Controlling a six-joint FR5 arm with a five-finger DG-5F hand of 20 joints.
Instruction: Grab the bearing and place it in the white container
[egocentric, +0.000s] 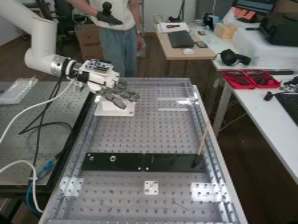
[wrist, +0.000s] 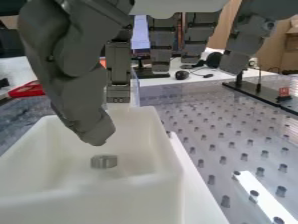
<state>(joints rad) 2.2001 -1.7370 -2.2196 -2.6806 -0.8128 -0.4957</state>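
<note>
- The hand (egocentric: 118, 93) is open, out at the end of the white arm (egocentric: 44, 45), over the white container at the far left part of the surface (egocentric: 133, 137).
- In the wrist view its fingers (wrist: 160, 47) hang loosely straight and the thumb (wrist: 70, 75) slants down over the container, holding nothing.
- Below the thumb's tip, with a gap between, the bearing (wrist: 104, 161) sits inside the white container (wrist: 126, 200), a small metal ring on the container's floor.
- The container stands on a flat white base (wrist: 194, 192), which shows beside its wall.
- Around the base, the surface is grey metal dotted with rows of holes.
- Nearer the high camera, two black plates (egocentric: 120, 161) (egocentric: 166, 162) lie end to end across the surface, and a thin stick (egocentric: 201, 142) leans up from the right one's outer end.
- Nearer still is a small white plate (egocentric: 151, 188) with holes.
- On the table to the left are a clear plastic bag (egocentric: 18, 91) and dark cables (egocentric: 40, 124).
- On the desk at the right, red trays (egocentric: 239, 85) sit side by side, with a black headset (egocentric: 234, 57) just beyond.
</note>
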